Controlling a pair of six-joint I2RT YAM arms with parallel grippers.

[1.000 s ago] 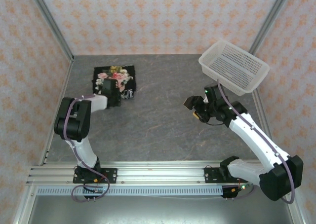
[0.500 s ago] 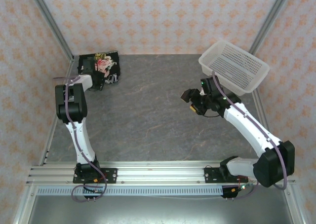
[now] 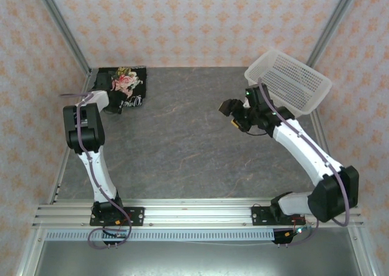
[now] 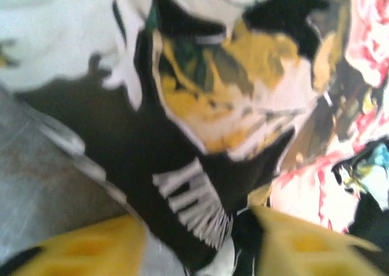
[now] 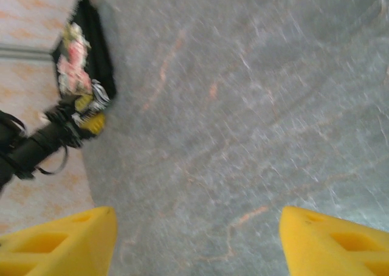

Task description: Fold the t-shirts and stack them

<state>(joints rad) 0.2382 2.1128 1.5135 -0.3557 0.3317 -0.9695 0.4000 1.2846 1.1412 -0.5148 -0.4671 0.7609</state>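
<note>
Rail: the rail [image 3: 182,214] along the near edge carries both arm bases.
Table: grey, stone-patterned table [image 3: 182,154].
Right gripper: the right gripper [image 3: 234,115] hangs over the table right of centre, near the basket's near corner. In the right wrist view its yellow fingers [image 5: 61,239] stand wide apart with only tabletop between them. Over the last second it has edged farther out and a little leftward.
Left gripper: the left gripper [image 3: 114,103] is at long reach toward the far-left corner, at the near edge of the t-shirt. In the blurred left wrist view its yellow fingertips [image 4: 79,251] are spread. Printed cloth lies between and beyond them, and as far as I can tell it is not pinched.
T-shirt: the t-shirt [image 3: 127,82] is a folded square with the rose print up. It sits in the far-left corner, just beside the foot of the wall.
Basket: the white mesh basket [image 3: 289,81] sits tilted at the far right, well apart from the shirt.
Change: a second ago the shirt lay farther in from the corner, with the left pincer on it. The arm has slid it out to the corner.
Meaning (judgement): this shirt looks folded and parked, with the release made or under way. The corner is probably the stacking spot. I cannot tell how many shirts remain.
Next (judgement): lift the left arm straight off. If cloth snags on a fingertip, it could pull the fold open.
</note>
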